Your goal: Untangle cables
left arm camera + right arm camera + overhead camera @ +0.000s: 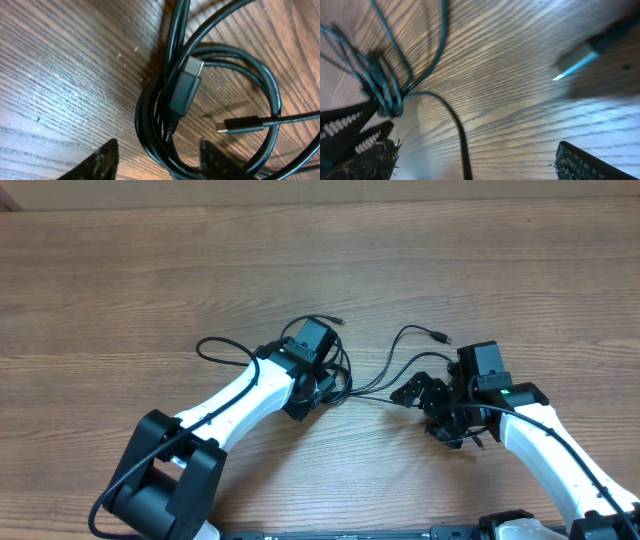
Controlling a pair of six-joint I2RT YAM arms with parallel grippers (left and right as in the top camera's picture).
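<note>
Cables (345, 375) are mid-table (150, 260), bunched between the two arms and tangled.

Left gripper (157, 167): fingers (100, 162) apart, nothing clamped. Its wrist view looks down on a coil of black cord with several overlapping turns. The bottom of the coil passes between the fingertips. USB-C plug (186, 82) lies across the coil, metal tip pointing up-right. Second, smaller plug (239, 125) sits inside the loop, tip pointing left, flat on the wood.

Right gripper (475, 167): fingers also apart, holding nothing. One black strand (461, 140) runs over the wood between them, coming out of a knot (385, 97) of strands at upper left. Toothed black part (345, 127) is just beside the knot; it belongs to the left gripper. Blurred silvery plug (575, 61) at upper right.

Overhead: loose strands fan out from the bunch.
- The loop (228, 341) at left is the left arm's own cable, not one of these.
- One plug end (337, 321) sits above the left wrist.
- Another plug end (440, 337) lies near the right wrist.
- Thin strands span the gap between the two grippers.
</note>
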